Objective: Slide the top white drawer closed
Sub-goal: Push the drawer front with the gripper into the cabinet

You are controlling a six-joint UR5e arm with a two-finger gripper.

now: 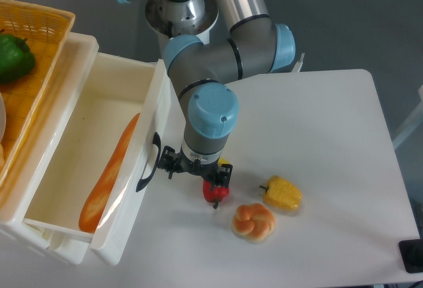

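The top white drawer (129,203) stands pulled far out at the left, with cream inner walls and a dark curved handle (149,163) on its front panel. A long orange bread loaf (109,176) lies inside it. My gripper (196,169) points down at the table just right of the handle, a small gap away from the front panel. Its black fingers show below the blue wrist, and the jaws stand open. Nothing visible is held.
A small red pepper (215,192) lies just below and right of the gripper. A braided bun (253,221) and a yellow bell pepper (283,193) lie further right. A yellow wicker basket (38,34) holding a green pepper (14,58) sits on the cabinet, top left.
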